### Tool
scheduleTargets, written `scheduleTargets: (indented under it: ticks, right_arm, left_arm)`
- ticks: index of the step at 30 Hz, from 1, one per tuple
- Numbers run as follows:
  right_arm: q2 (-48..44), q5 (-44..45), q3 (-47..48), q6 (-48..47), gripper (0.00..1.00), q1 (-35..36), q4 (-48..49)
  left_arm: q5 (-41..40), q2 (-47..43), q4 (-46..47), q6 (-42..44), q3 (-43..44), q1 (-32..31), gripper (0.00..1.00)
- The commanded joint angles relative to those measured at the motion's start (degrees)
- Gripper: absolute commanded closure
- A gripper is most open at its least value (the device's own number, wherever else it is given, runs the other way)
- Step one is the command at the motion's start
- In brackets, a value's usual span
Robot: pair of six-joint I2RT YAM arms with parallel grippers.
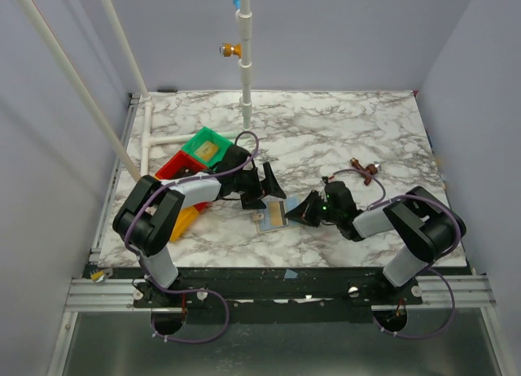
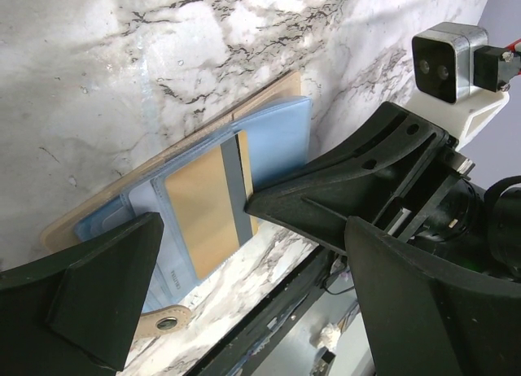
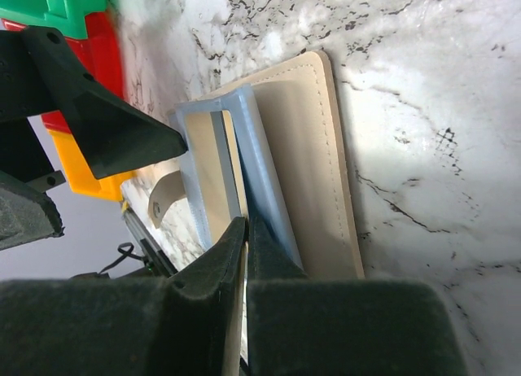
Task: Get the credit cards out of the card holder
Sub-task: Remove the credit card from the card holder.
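At the middle of the white, grey-veined marble table (image 1: pixel 366 124), the small flat tan-beige card holder (image 1: pixel 273 219) lies opened out, its grey-blue inside facing up. It sits between the two arms' tips. In the left wrist view, a thin tan-gold credit card (image 2: pixel 207 217) with a dark stripe along one edge sits in a clear pocket of the holder. A tan tab with a metal stud pokes out at the holder's left edge.

The right gripper (image 3: pixel 244 225) comes in low over the open holder with its black fingers pressed almost together. A thin pale sliver runs between them, so they seem to be nipping the edge of the credit card. The grey-blue pocket leaf lies so close that the hold is hard to make out.

The left gripper (image 2: pixel 252 229) hangs just above the holder's other side with its fingers spread wide, one to each side of the card, gripping nothing.

Well to the left of the holder, a green plastic tray (image 1: pixel 207 146), a red plastic tray (image 1: pixel 172 166) and an orange plastic tray (image 1: pixel 186 221) lie under the left arm.
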Motion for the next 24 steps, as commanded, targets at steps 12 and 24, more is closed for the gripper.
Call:
scheduleTargets:
  ticks: [12, 24]
  right_arm:
    - [-4.49, 5.28, -2.06, -1.75, 0.96, -1.15, -4.84]
    - [-6.25, 3.63, -1.78, -6.27, 0.97, -4.27, -7.58]
  left_arm:
    - [-1.43, 1.87, -2.24, 2.60, -1.58, 0.97, 0.01]
    - [-1.14, 1.71, -2.52, 3.03, -1.47, 1.21, 0.01]
